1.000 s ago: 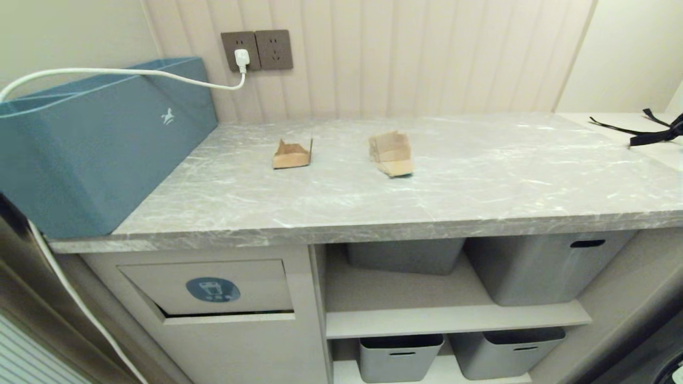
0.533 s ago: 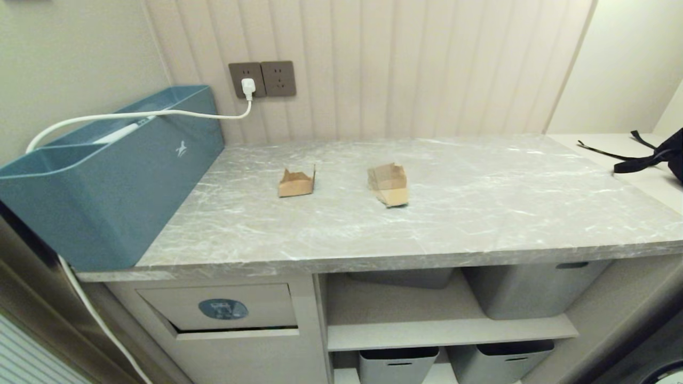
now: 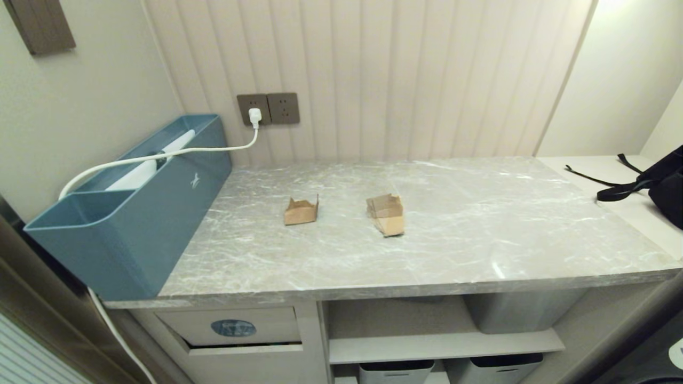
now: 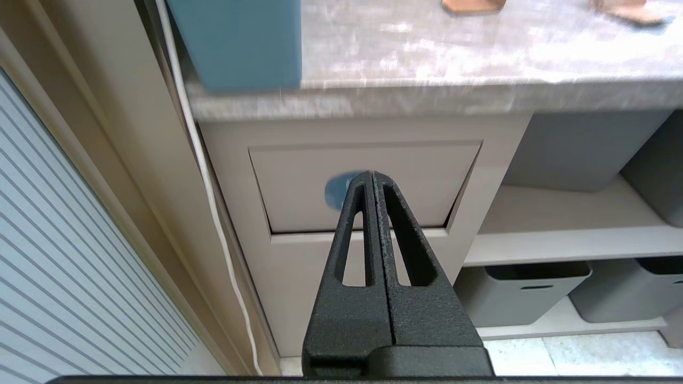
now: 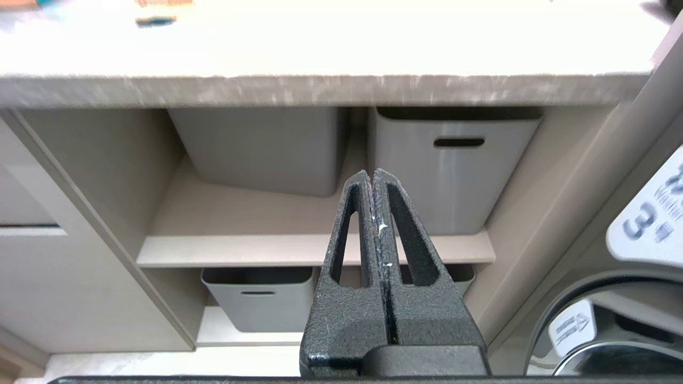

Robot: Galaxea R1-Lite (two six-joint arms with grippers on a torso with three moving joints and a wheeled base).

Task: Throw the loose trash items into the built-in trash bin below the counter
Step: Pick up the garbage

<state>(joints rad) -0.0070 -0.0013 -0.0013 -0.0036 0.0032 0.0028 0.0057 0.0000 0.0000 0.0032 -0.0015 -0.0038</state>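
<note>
Two loose trash items lie on the grey marble counter (image 3: 480,240): a small brown cardboard scrap (image 3: 301,211) and a second, larger scrap (image 3: 386,214) to its right. Below the counter's left end is the built-in trash bin (image 3: 235,326), a beige flap with a blue oval sticker, also in the left wrist view as the trash bin (image 4: 299,186). My left gripper (image 4: 372,174) is shut and empty, hanging level with the flap and short of it. My right gripper (image 5: 372,172) is shut and empty in front of the open shelves. Neither arm shows in the head view.
A long teal box (image 3: 133,213) with a white cable (image 3: 160,156) plugged into a wall socket (image 3: 255,109) stands at the counter's left end. Grey storage bins (image 5: 453,165) fill the shelves. A black bag (image 3: 661,184) lies at the far right. A round appliance door (image 5: 613,330) stands at the right.
The whole head view has shifted: the camera rose, so the counter and scraps sit lower in the picture and the shelves are mostly cut off. Nothing on the counter moved.
</note>
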